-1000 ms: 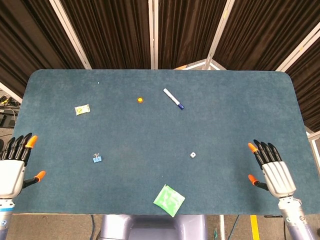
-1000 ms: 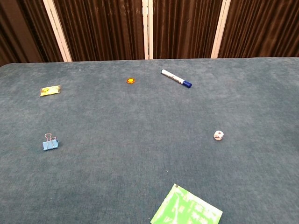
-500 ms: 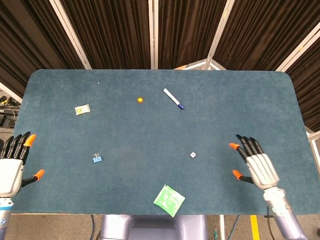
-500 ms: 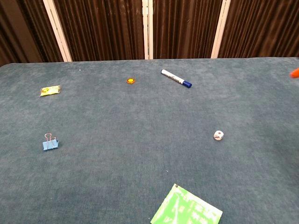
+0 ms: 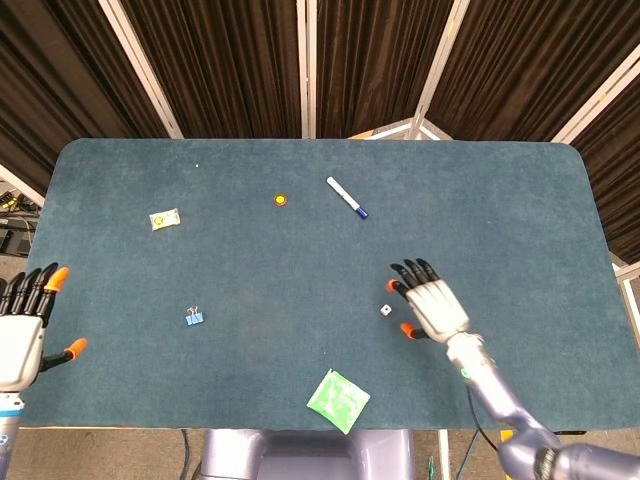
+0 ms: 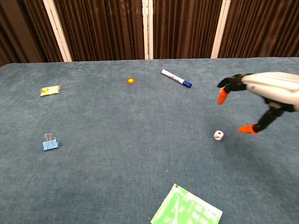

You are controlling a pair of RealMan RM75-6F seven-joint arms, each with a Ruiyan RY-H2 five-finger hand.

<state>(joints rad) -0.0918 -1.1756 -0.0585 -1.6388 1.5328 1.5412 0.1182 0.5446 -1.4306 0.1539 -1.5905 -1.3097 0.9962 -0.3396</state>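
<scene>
My right hand [image 5: 430, 303] [image 6: 264, 95] hovers open, fingers spread, just right of and above a small white die [image 5: 385, 311] [image 6: 218, 135] on the blue table; it holds nothing. At the table's left edge my left hand [image 5: 22, 325] stays open with fingers spread, seen only in the head view, nearest a blue binder clip [image 5: 194, 317] [image 6: 50, 143].
A green packet [image 5: 338, 401] [image 6: 187, 210] lies near the front edge. A white marker with a blue cap [image 5: 347, 197] [image 6: 176, 78], an orange disc [image 5: 280, 199] [image 6: 131, 80] and a yellow packet [image 5: 164, 219] [image 6: 50, 90] lie further back. Dark curtains stand behind the table [image 5: 500, 200].
My right hand has swept leftwards from the table's right edge to just beside the die, entering the chest view. The left hand has barely moved.
</scene>
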